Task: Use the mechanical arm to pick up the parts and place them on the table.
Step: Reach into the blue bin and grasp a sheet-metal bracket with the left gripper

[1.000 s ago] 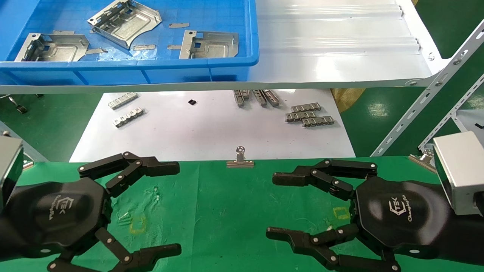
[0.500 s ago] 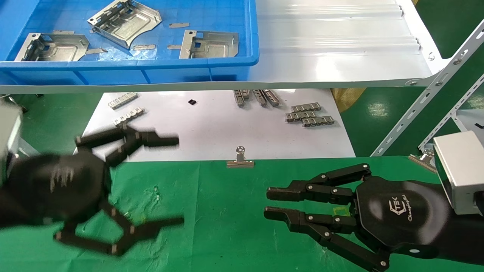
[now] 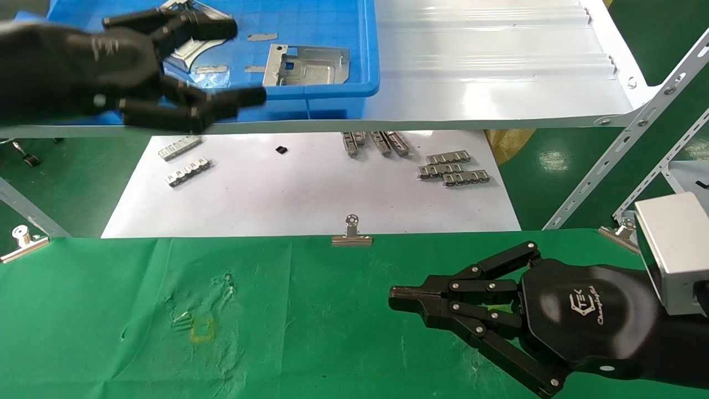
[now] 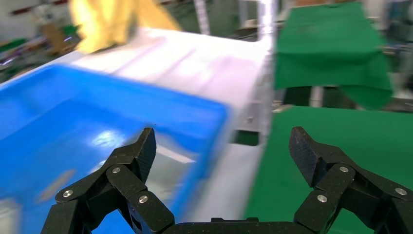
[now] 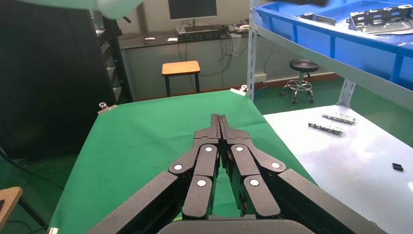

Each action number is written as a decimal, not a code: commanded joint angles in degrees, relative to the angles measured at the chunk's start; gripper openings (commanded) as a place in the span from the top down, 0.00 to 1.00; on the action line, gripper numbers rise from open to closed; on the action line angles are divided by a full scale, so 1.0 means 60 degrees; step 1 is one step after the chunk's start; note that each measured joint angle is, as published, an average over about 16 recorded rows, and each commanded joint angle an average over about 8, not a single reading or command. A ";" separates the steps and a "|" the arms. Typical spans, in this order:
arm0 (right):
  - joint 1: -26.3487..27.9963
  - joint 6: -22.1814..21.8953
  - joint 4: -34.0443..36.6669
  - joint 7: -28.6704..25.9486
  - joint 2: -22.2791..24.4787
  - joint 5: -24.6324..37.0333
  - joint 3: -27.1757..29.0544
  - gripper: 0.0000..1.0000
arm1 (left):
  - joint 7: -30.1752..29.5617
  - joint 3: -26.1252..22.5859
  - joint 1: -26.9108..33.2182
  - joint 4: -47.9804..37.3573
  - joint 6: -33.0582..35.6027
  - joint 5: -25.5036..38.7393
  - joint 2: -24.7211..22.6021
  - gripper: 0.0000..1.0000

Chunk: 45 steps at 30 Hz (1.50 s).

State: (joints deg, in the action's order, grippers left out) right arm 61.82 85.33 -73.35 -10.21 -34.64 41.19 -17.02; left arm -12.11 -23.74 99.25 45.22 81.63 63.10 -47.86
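the left hand [image 3: 166,66] is up at the blue bin [image 3: 310,88] on the far left, with its fingers [image 4: 136,156] spread wide and nothing between them. the right hand [image 3: 410,299] waits low over the green table [image 3: 310,332] on the near right, its fingers pressed together, holding nothing.

things could go wrong from here. the left hand looks blurry, so it is likely going fast, and it might bump the near wall of the bin. the parts are thin and flat, so the fingers may slip over one and not get under it. a part also has bent tabs on one edge, which could catch on the bin.

one metal part [image 3: 307,65] lies flat in the bin, near its right wall. it is shiny and silver, with a stepped shape pressed into it and a small square hole. another part [image 3: 194,47] peeks out from behind the left hand (most of it is hidden). little metal strips [image 3: 454,169] lie on the white sheet [image 3: 310,199] below the shelf, and no part is on the table yet.
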 commanded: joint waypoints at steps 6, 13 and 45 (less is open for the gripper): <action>0.0001 -0.0001 0.0000 0.0002 0.0001 -0.0002 -0.0004 1.00 | 0.0430 -0.0512 0.1794 -0.2918 -0.0852 0.1258 -0.0996 0.00; 0.0002 -0.0003 0.0000 0.0004 0.0003 -0.0005 -0.0007 1.00 | 0.0889 -0.0919 0.2894 -0.5063 -0.2228 0.2188 -0.1731 0.00; 0.0005 -0.0010 0.0000 0.0011 0.0009 -0.0016 -0.0023 0.00 | 0.1341 -0.1569 0.3564 -0.7540 -0.5931 0.3376 -0.2819 1.00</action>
State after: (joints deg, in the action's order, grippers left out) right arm 61.85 85.27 -73.35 -10.14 -34.59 41.09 -17.15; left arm -4.09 -33.20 120.70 -0.01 46.28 83.42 -64.75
